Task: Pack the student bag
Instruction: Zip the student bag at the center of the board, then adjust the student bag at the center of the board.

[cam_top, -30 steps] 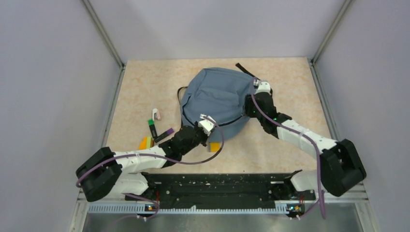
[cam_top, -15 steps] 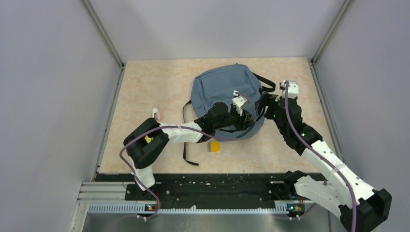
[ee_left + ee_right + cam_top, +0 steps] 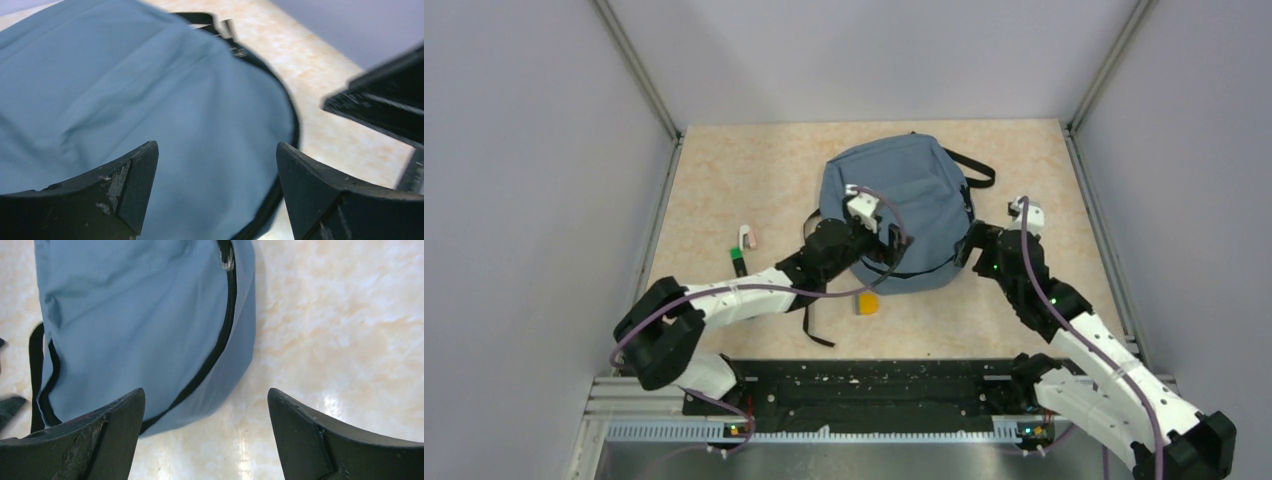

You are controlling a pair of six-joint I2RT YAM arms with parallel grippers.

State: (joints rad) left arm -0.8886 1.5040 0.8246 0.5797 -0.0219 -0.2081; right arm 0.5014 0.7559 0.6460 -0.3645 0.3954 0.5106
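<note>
My left pincer hangs over the lower middle of the bag, prongs spread wide and holding nothing. Its wrist view shows blue cloth across the left and centre. My right pincer stands just beside the bag's lower right edge, also spread and empty. There the bag fills the upper left, with bare table to the right.

Lab cell (enclosed), grey panels, metal frame
</note>
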